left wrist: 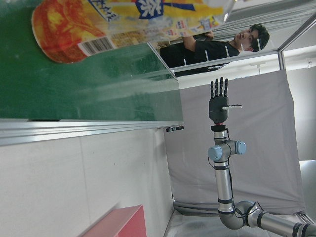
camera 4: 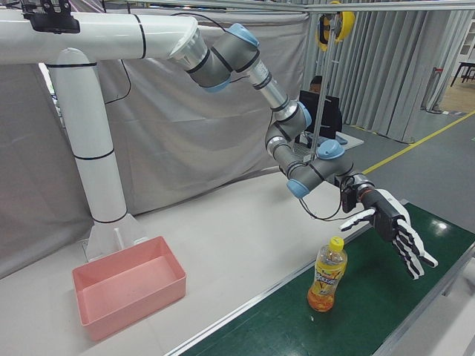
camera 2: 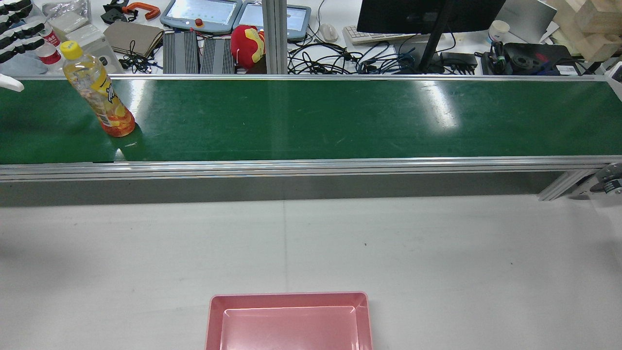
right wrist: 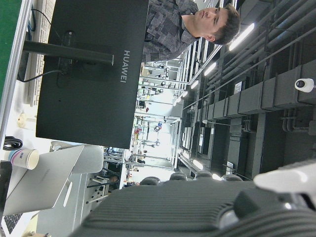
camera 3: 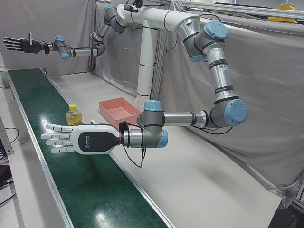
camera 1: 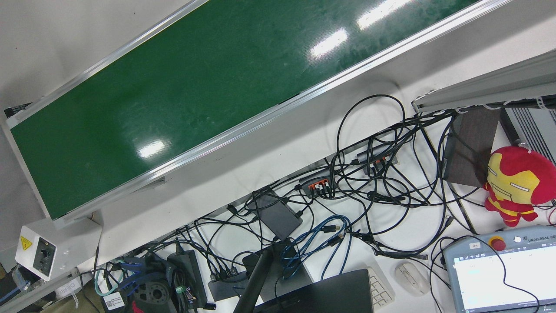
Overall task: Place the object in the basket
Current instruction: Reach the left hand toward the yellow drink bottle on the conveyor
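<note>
The clear plastic bottle of orange drink with its yellow cap [camera 2: 97, 92] stood upright on the green conveyor belt [camera 2: 311, 119], far over at the left of the rear view. The left hand [camera 3: 78, 138], dark-backed with white fingers, hovered in the lower left of the left-front view, flat and spread wide, holding nothing, just beside the bottle and not touching it. In the right-front view that same hand hung at the right of the frame, fingers fanned, beside the cap. The right hand [camera 3: 21, 45] was way up in the upper left of the left-front view, stretched out over the far end of the belt, fingers splayed and empty, well apart from everything.

The shallow pink plastic basket [camera 2: 289, 300] sat at the bottom centre of the rear view, on the grey table, nothing in it.

My read: this was the approach, the grasp not yet made. The next move called for the left hand to turn its palm to the bottle's body and wrap around it below the cap, square enough that the tall bottle would not tip.
</note>
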Action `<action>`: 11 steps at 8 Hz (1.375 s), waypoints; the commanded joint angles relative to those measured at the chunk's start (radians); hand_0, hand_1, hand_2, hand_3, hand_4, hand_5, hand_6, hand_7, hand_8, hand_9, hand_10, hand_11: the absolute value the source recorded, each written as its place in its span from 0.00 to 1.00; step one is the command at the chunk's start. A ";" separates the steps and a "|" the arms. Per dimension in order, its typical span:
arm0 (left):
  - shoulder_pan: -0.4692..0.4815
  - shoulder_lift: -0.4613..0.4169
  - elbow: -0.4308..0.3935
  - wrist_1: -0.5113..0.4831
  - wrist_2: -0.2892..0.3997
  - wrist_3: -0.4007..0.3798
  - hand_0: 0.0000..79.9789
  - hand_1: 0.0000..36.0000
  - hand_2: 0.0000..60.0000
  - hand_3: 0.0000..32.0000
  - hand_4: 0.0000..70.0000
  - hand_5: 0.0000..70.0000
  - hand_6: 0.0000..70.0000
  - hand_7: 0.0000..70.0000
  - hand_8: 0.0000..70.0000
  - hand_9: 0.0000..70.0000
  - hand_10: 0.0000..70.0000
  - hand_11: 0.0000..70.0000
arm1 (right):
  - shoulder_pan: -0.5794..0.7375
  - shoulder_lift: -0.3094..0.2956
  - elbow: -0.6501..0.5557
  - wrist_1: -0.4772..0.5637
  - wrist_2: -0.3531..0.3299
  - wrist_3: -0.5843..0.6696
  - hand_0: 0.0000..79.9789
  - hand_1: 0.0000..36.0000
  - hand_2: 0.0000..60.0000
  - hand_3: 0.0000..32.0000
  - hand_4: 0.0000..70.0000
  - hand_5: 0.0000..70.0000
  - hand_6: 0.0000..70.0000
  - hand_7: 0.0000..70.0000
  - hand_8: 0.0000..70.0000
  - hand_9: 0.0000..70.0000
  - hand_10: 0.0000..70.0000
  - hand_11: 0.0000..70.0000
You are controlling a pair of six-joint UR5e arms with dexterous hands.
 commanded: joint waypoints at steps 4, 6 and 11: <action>0.193 -0.010 0.001 0.020 -0.159 -0.089 1.00 0.21 0.00 0.29 0.00 0.17 0.00 0.00 0.08 0.10 0.04 0.10 | 0.000 0.000 0.002 0.000 -0.001 0.000 0.00 0.00 0.00 0.00 0.00 0.00 0.00 0.00 0.00 0.00 0.00 0.00; 0.197 -0.021 -0.004 0.022 -0.159 -0.085 1.00 0.24 0.00 0.26 0.01 0.21 0.00 0.00 0.09 0.11 0.04 0.09 | 0.000 0.000 0.002 0.000 0.000 0.000 0.00 0.00 0.00 0.00 0.00 0.00 0.00 0.00 0.00 0.00 0.00 0.00; 0.243 -0.058 -0.002 0.045 -0.164 -0.082 1.00 0.25 0.00 0.19 0.04 0.28 0.00 0.00 0.10 0.12 0.04 0.10 | 0.000 0.000 0.002 0.000 -0.001 0.000 0.00 0.00 0.00 0.00 0.00 0.00 0.00 0.00 0.00 0.00 0.00 0.00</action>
